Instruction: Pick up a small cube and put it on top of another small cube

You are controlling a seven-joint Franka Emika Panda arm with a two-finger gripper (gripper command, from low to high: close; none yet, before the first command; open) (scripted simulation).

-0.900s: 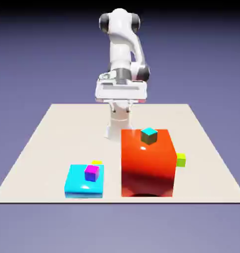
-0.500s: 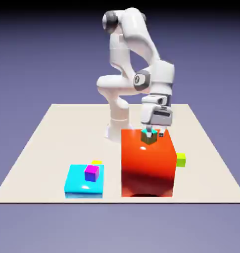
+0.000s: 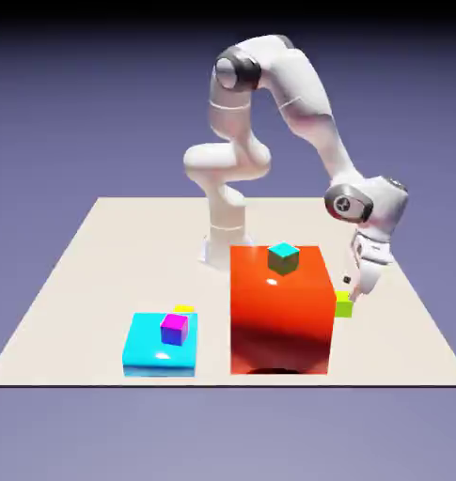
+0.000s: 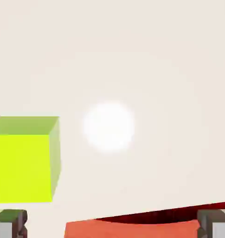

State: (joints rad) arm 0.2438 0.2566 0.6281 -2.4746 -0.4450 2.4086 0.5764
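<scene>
The small lime cube [image 3: 344,303] lies on the table against the big red block's [image 3: 280,305] right side in the exterior view. My gripper [image 3: 351,287] hangs low just above and behind it, tilted. In the hand view the lime cube [image 4: 23,160] fills the left edge, directly above the left fingertip [image 4: 9,224], not centred between the fingers. The gripper [image 4: 112,225] is open, its tips far apart with nothing between them. A cyan-topped small cube [image 3: 283,257] sits on top of the red block.
A flat cyan block [image 3: 156,349] at the exterior view's left carries a magenta small cube [image 3: 174,328], with a yellow small cube [image 3: 183,308] just behind it. The red block's edge [image 4: 132,228] shows at the bottom of the hand view, close to the fingers.
The arm left the cyan-topped cube on the red block, swung to the exterior view's right and dropped down beside the lime cube. No cube has moved.
</scene>
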